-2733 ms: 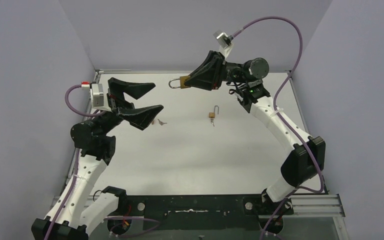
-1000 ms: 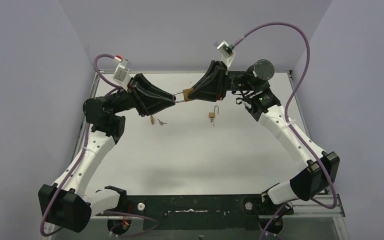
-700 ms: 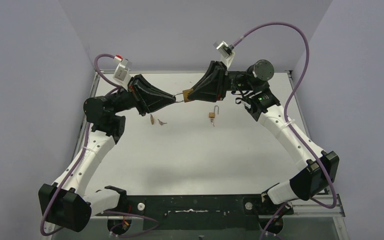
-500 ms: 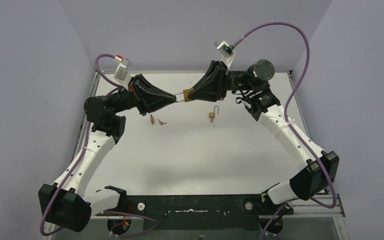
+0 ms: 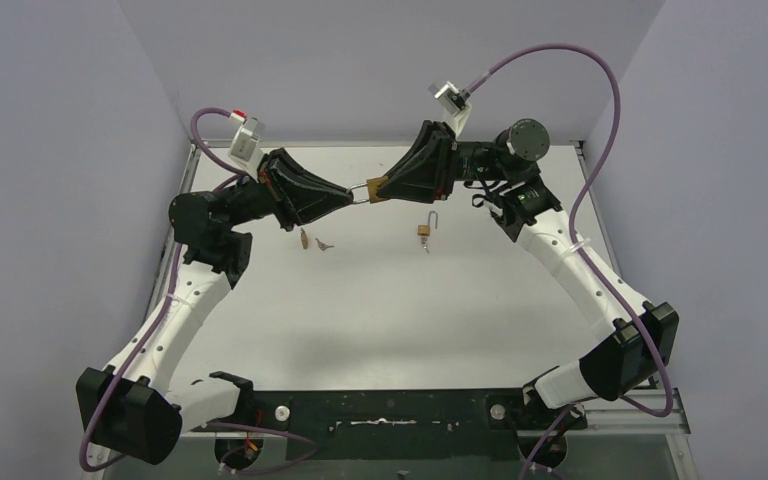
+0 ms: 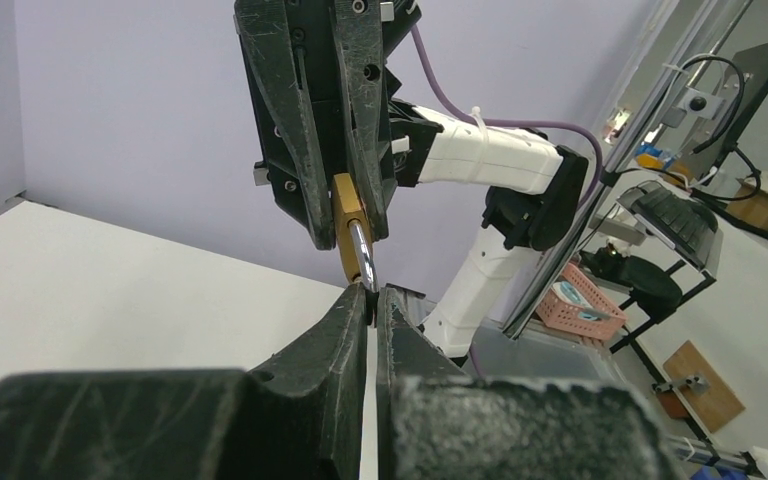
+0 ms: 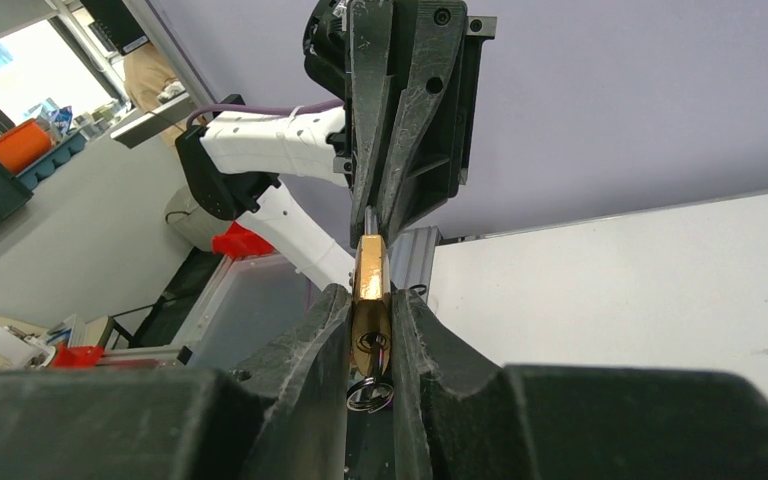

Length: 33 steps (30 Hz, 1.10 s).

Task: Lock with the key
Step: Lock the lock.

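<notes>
Your left gripper (image 5: 345, 196) has just pinched shut on the shackle (image 6: 360, 255) of the brass padlock (image 5: 374, 188) clamped in your right gripper (image 5: 385, 187), so you look set to press it locked.

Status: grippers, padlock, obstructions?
Right gripper shut on brass padlock, held in mid-air. Left gripper shut on its steel shackle. Small open padlock and small loose pieces lie on white table below, not in the way.
</notes>
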Each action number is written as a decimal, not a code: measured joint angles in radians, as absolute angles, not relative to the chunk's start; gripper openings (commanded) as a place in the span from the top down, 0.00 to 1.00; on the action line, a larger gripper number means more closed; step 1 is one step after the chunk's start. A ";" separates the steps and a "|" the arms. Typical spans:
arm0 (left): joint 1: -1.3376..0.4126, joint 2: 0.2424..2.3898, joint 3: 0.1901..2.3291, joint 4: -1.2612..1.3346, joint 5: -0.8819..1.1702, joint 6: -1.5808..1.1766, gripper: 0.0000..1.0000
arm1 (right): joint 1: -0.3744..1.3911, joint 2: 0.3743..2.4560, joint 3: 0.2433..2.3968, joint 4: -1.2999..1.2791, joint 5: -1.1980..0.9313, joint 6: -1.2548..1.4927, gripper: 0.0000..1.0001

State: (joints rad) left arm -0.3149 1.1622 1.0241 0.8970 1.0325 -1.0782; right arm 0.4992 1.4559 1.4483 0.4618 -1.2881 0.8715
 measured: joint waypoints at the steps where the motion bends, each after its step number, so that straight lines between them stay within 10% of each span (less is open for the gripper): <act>1: -0.316 1.162 1.024 0.897 1.032 -1.079 1.00 | 0.499 1.456 1.448 0.459 -1.288 0.866 1.00; 33: -0.384 1.195 1.038 0.867 0.939 -0.919 1.00 | 0.500 1.430 1.459 0.360 -1.254 0.745 1.00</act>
